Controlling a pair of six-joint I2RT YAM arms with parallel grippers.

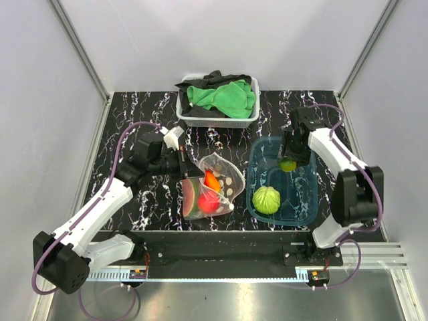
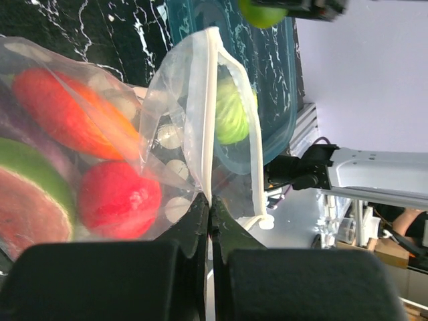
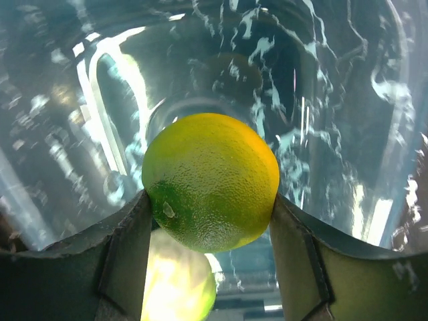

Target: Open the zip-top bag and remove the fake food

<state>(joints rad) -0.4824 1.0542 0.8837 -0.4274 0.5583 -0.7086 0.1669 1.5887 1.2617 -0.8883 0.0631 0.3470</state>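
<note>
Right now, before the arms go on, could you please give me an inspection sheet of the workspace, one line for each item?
Surface: black table with white veining.
Job's things: zip-top bag lies with its mouth open, holding a red fruit, an orange piece and a watermelon slice; green leafy ball lies in the teal tub.
Clutter: white basket with a green cloth and a black cloth at the far edge.
Grippers: left gripper shut on the bag's zip edge; right gripper grips a yellow-green fruit over the tub.
Cables: a purple cable loops along each arm.
Surroundings: pale walls, metal frame posts; part of a person's arm and a cardboard box beyond.
</note>
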